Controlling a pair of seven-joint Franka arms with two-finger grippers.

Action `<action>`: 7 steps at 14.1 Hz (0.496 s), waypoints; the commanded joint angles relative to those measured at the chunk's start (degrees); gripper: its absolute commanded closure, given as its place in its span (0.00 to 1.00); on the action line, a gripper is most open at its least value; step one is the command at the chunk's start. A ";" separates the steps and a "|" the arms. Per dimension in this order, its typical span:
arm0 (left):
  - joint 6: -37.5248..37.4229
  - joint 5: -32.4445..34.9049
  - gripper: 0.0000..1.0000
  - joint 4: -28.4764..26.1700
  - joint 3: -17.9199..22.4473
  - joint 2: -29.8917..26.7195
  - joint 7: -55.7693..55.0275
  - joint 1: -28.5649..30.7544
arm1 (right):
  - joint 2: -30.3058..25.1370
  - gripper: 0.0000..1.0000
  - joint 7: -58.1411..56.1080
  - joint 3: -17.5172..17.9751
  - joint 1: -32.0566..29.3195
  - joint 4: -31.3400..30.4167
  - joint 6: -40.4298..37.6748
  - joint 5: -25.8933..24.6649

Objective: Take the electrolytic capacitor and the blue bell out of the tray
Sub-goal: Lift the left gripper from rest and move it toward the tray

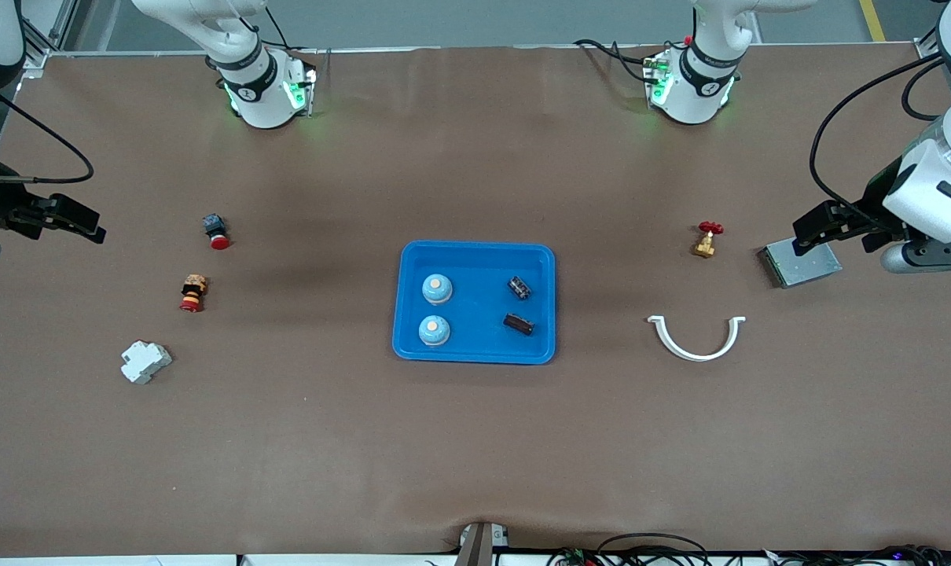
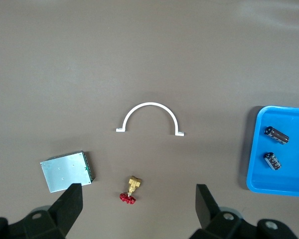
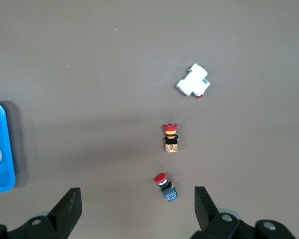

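I can't read any text, label, brand or number from here. The bases [image 1: 265, 86] of the two far arms each carry a small bright green mark, but it is too small for me to make out. The capacitors [image 2: 276, 134] in the tray [image 1: 475, 354] show pale markings on their sleeves that I cannot read either.
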 commanded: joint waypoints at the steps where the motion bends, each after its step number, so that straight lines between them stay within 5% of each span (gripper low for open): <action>1: -1.14 -0.78 0.00 0.70 0.11 0.01 1.07 0.16 | -0.39 0.00 0.65 0.18 0.19 -0.15 0.12 -0.73; 7: -1.14 -0.95 0.00 0.78 0.11 0.09 0.89 0.07 | -0.48 0.00 0.38 0.10 -0.07 0.03 -0.23 -0.73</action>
